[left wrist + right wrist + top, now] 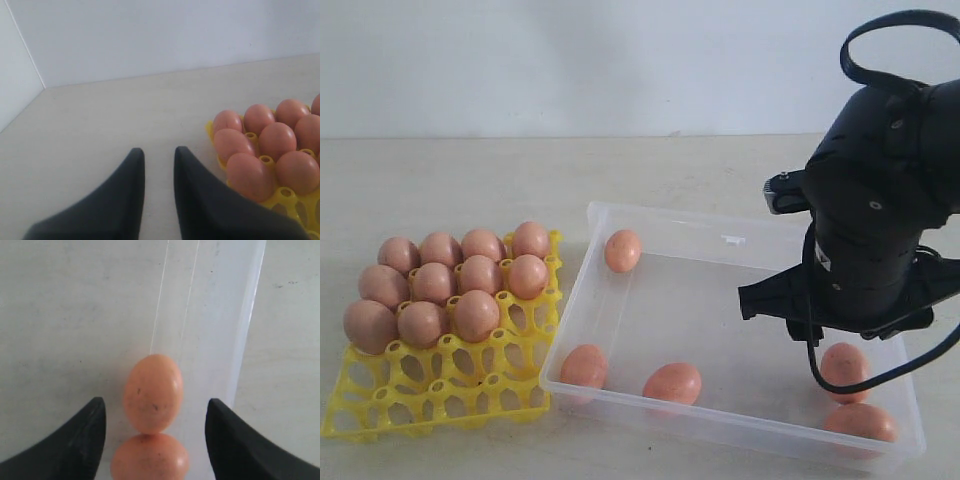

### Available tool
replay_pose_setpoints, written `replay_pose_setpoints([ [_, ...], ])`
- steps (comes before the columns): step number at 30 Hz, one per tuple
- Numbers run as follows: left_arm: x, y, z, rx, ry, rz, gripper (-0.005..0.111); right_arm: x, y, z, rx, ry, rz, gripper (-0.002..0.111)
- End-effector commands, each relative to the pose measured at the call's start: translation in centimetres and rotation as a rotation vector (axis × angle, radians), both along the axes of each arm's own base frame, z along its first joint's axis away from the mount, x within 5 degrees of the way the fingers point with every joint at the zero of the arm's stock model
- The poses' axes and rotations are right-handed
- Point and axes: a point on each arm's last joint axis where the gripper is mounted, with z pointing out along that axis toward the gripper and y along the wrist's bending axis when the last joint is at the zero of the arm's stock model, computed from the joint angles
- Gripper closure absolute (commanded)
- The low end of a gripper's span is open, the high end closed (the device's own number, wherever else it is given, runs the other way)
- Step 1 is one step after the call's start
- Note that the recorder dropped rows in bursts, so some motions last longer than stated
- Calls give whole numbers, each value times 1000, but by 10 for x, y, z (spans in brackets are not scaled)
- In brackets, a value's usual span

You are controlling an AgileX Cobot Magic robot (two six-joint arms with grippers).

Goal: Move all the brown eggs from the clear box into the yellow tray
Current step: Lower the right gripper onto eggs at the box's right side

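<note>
Two brown eggs (152,392) lie beside the clear box (247,340) wall, between the right tool's (155,401) released fingers.

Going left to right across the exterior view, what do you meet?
The yellow tray holding brown eggs → the clear box, left wall first → front-middle egg in the box → right arm. The box's other eggs are left out.

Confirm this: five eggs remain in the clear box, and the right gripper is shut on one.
The grip is wrong. The right gripper is open, its fingers standing clear either side of a brown egg, as the right wrist view shows.
</note>
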Motion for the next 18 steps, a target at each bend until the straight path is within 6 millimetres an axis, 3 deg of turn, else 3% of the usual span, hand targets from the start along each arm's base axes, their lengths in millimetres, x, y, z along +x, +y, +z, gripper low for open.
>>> replay_pose_setpoints([
  [1,0,0,-1,-4,-1,2,85,-5,3,-1,25,16,46,51],
  [9,0,0,-1,-4,-1,2,85,-24,-7,-28,30,87,35,51],
  [18,0,0,-1,-4,-1,2,85,-18,-5,-29,54,25,88,51],
])
